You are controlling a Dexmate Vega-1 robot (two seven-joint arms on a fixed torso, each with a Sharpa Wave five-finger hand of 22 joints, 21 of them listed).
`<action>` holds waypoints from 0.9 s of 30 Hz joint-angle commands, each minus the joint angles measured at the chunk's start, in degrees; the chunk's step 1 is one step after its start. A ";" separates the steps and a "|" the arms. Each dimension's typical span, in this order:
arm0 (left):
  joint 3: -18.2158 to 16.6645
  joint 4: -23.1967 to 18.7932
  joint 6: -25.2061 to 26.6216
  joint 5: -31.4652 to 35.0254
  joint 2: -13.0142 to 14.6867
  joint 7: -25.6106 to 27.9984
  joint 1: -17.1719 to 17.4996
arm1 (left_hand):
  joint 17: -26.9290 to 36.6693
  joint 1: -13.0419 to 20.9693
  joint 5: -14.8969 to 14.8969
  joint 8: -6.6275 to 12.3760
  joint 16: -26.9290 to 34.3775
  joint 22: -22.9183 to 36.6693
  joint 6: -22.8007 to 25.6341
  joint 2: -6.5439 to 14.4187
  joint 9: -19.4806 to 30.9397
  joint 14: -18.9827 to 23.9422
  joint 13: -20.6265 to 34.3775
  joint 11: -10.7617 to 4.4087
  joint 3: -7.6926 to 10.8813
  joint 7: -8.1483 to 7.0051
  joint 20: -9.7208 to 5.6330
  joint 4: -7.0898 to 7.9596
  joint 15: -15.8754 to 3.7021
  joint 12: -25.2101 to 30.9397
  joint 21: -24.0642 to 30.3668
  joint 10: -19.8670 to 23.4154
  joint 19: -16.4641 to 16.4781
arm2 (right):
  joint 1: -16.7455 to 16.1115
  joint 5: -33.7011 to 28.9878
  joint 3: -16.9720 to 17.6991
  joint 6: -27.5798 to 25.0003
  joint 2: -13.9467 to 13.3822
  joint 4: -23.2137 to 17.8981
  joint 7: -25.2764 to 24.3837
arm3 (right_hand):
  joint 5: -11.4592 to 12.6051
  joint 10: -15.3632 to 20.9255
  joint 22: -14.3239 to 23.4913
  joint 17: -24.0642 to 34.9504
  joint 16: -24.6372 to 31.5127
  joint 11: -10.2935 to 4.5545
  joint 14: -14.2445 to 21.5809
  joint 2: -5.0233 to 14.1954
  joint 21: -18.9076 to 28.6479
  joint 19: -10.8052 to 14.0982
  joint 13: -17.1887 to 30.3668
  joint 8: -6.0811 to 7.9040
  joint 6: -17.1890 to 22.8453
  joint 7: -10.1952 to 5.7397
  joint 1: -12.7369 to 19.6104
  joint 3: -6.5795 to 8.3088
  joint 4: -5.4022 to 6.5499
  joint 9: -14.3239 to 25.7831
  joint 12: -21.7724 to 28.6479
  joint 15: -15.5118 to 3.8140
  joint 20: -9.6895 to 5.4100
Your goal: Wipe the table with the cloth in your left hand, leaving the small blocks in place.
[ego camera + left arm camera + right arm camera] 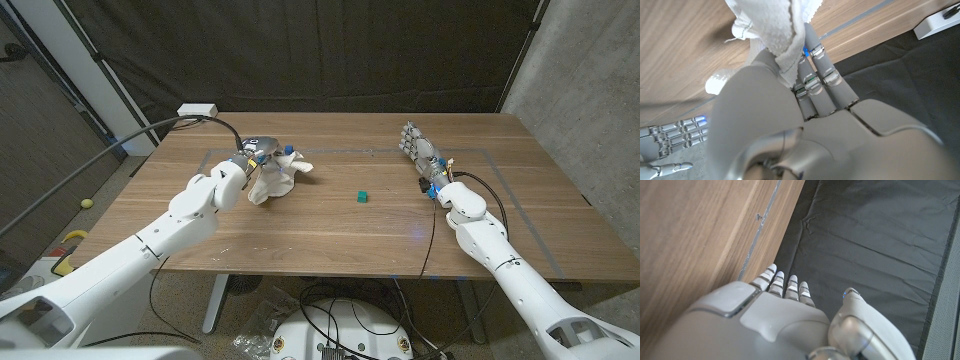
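We hold the white cloth [273, 180] bunched in the left hand [252, 160] at upper left of the frame, right hand [420, 150] open and empty, and should sweep wide of the green block [360, 197] at centre.

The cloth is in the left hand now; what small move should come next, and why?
Probably sweep the left hand with the white cloth gently along the table on its own side. The cloth hangs bunched from the hand, and the green block lies apart toward the middle, so the stroke should stop short of it.
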 commanded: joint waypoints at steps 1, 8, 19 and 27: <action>-4.39 -6.10 -4.33 -1.20 3.84 -3.42 5.09 | 0.43 0.42 0.28 0.07 0.37 0.32 1.96 0.18 0.59 0.31 1.96 -2.15 -0.34 1.68 -3.45 0.13 -0.05 0.52 0.53 2.75 0.19 | -3.43 -1.66 -0.96 0.19 -1.48 -5.59 -4.03 | 0.05 0.16 0.23 0.20 0.23 0.26 -0.37 -0.12 0.05 -0.06 0.13 0.39 -0.12 -0.01 -0.61 -0.11 -0.16 0.07 0.26 0.00 0.30; -6.43 -8.51 -7.29 -1.78 5.64 -4.73 7.66 | 0.88 0.50 0.28 -0.13 0.30 0.31 2.11 0.10 0.48 0.30 2.25 -2.21 -0.42 1.59 -3.44 0.18 -0.03 0.43 1.01 2.79 0.02 | -3.99 -3.08 -2.32 -0.23 -2.64 -8.36 -6.52 | 0.07 0.10 0.23 0.19 0.15 0.25 -0.64 -0.15 0.01 -0.15 0.13 0.40 -0.07 -0.07 -0.68 -0.15 -0.18 0.07 0.24 -0.28 0.26; -7.65 -10.51 -10.66 -1.74 7.58 -9.10 10.03 | 1.41 0.56 0.24 -0.40 0.15 0.27 2.46 0.01 0.22 0.25 2.44 -2.36 -0.53 1.54 -3.43 0.27 -0.02 0.27 1.62 3.01 -0.23 | -3.02 -4.02 -4.43 0.35 -3.29 -8.88 -8.93 | 0.09 0.11 0.22 0.18 0.13 0.21 -0.82 -0.23 -0.02 -0.21 0.13 0.43 0.05 -0.21 -0.77 -0.23 -0.24 0.07 0.24 -1.10 0.18; -9.65 -12.84 -11.90 -2.70 8.99 -12.18 12.13 | 1.85 0.63 0.19 -0.54 -0.01 0.22 2.79 -0.08 0.15 0.21 2.42 -2.36 -0.59 1.41 -3.42 0.33 0.00 0.01 2.17 3.27 -0.47 | -2.15 -4.58 -5.81 1.06 -3.47 -8.51 -10.36 | 0.10 0.21 0.22 0.17 0.12 0.21 -0.90 -0.25 -0.03 -0.23 0.12 0.45 0.15 -0.26 -0.82 -0.26 -0.27 0.06 0.28 -1.11 0.15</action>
